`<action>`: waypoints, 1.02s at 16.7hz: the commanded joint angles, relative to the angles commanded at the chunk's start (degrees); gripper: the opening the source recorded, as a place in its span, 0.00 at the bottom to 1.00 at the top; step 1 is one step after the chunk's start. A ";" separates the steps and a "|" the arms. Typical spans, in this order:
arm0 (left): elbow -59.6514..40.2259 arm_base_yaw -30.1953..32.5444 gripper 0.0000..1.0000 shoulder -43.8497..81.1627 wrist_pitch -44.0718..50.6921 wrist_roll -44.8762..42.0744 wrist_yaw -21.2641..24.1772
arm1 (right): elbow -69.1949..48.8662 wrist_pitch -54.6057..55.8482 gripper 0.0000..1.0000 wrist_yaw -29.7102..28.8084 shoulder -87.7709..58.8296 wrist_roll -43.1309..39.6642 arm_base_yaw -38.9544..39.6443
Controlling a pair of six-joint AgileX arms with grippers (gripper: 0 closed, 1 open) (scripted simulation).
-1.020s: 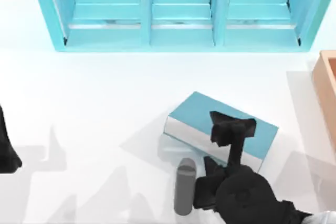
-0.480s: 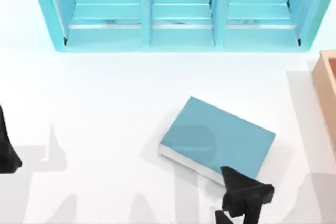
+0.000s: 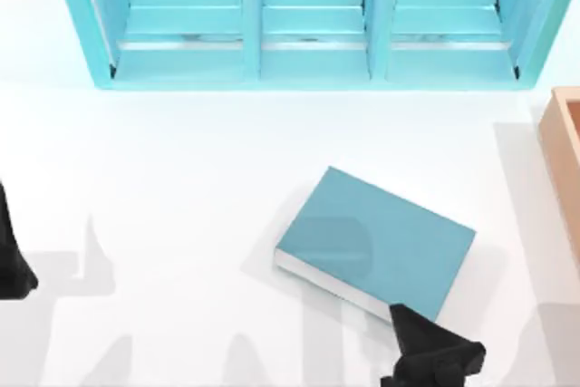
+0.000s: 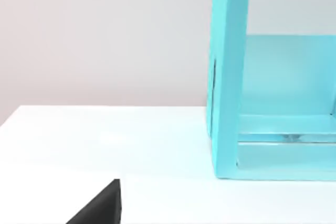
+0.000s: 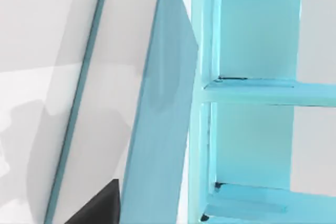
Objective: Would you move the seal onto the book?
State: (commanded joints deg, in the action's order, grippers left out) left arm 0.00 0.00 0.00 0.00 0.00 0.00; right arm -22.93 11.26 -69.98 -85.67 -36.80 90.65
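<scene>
Right gripper (image 3: 433, 355) sits at the table's 6 o'clock edge, just off the book's near corner; I cannot tell how its fingers stand.

Lying flat at roughly 5 o'clock from the table's (image 3: 181, 188) centre, the book (image 3: 376, 242) shows a plain teal cover and white page edges, turned askew. My right arm pokes in low from the near edge. My left gripper (image 3: 11, 265) is parked at 9 o'clock. A teal shelf unit (image 3: 308, 15) stands at 12 o'clock, a light-wood box (image 3: 564, 151) at 3 o'clock.
</scene>
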 joint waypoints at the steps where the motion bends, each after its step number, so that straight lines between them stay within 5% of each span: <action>1: 0.00 0.00 1.00 0.00 0.00 0.00 0.00 | 0.00 0.00 1.00 0.00 0.00 0.00 0.00; 8: 0.00 0.00 1.00 0.00 0.00 0.00 0.00 | -12.00 -11.05 1.00 10.90 -1.83 3.36 -13.90; 17: 0.00 0.00 1.00 0.00 0.00 0.00 0.00 | -39.84 -46.79 1.00 40.69 -9.78 11.63 -57.38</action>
State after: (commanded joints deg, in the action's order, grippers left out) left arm 0.00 0.00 0.00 0.00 0.00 0.00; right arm -62.77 -35.53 -29.29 -95.45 -25.18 33.27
